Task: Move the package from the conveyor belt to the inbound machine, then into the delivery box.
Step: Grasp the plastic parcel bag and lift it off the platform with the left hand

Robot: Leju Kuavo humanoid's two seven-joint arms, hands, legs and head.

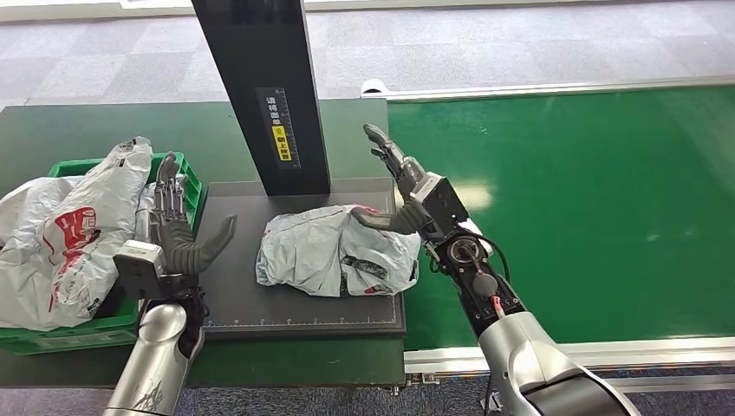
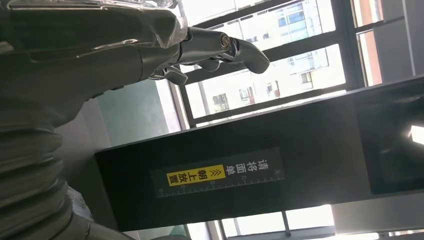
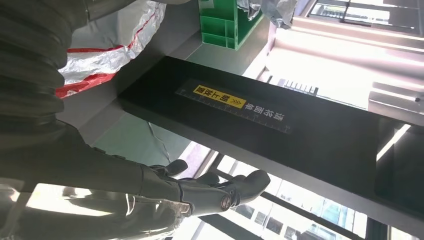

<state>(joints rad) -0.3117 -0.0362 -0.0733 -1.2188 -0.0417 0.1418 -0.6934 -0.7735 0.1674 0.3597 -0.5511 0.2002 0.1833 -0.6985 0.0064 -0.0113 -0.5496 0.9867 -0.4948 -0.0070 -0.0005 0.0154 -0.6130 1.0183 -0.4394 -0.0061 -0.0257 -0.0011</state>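
A crumpled grey plastic package (image 1: 338, 251) with red and black print lies on the dark platform (image 1: 234, 299) of the inbound machine, in front of its black post (image 1: 264, 87). My right hand (image 1: 400, 186) stands just right of the package, fingers spread upward, thumb touching its top edge; the wrist view shows the same hand (image 3: 200, 192) holding nothing, with the package (image 3: 107, 50) behind it. My left hand (image 1: 178, 230) is raised left of the package, fingers apart, thumb pointing toward it, a gap between them. In the left wrist view this hand (image 2: 200, 47) is empty.
A green delivery box (image 1: 186, 178) at the left holds several white and grey bags (image 1: 69, 234) that bulge over its rim, close behind my left hand. The green conveyor belt (image 1: 598, 208) stretches to the right. A metal rail (image 1: 607, 351) edges its near side.
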